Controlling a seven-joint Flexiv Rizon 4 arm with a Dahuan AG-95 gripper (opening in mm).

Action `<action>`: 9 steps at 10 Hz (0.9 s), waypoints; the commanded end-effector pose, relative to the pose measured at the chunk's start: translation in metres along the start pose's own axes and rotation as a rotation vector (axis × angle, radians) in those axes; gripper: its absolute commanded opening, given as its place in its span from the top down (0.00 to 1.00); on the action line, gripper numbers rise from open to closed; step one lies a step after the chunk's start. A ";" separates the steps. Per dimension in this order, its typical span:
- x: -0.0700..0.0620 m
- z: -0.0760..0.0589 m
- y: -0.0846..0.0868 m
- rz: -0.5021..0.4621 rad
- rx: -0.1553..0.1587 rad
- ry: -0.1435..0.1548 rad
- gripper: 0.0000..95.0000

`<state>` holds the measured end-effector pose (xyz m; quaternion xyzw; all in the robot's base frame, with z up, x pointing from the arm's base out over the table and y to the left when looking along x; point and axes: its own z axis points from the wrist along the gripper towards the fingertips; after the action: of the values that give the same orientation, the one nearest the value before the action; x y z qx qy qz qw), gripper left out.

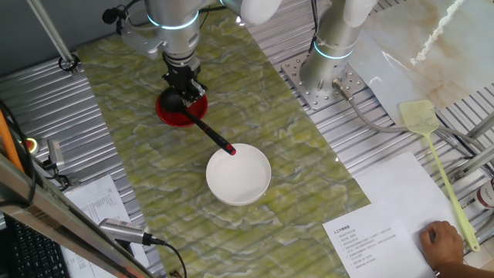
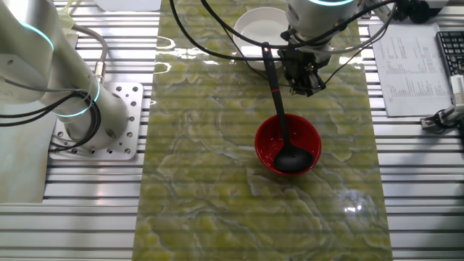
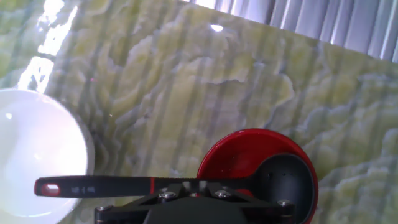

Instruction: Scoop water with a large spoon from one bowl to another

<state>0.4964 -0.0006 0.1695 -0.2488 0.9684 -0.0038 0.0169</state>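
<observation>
The large spoon, a black ladle, lies with its head in the red bowl. Its red-tipped handle end reaches the near rim of the white bowl. My gripper hovers just above the handle near the red bowl, apart from it, jaws slightly open and empty. In the hand view the handle crosses just beyond my gripper, with the red bowl to the right and the white bowl to the left. I cannot make out water in either bowl.
A yellow-green fly swatter lies at the right beside papers, where a person's hand rests. A second arm's base stands on the metal plate. Cables and papers lie at the left edge.
</observation>
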 end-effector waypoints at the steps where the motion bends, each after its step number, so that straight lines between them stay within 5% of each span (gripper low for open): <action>1: 0.002 0.000 0.000 -0.029 0.005 -0.012 1.00; 9: 0.002 -0.002 0.001 -0.181 0.010 -0.010 1.00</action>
<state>0.4945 -0.0006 0.1716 -0.3356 0.9417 -0.0087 0.0225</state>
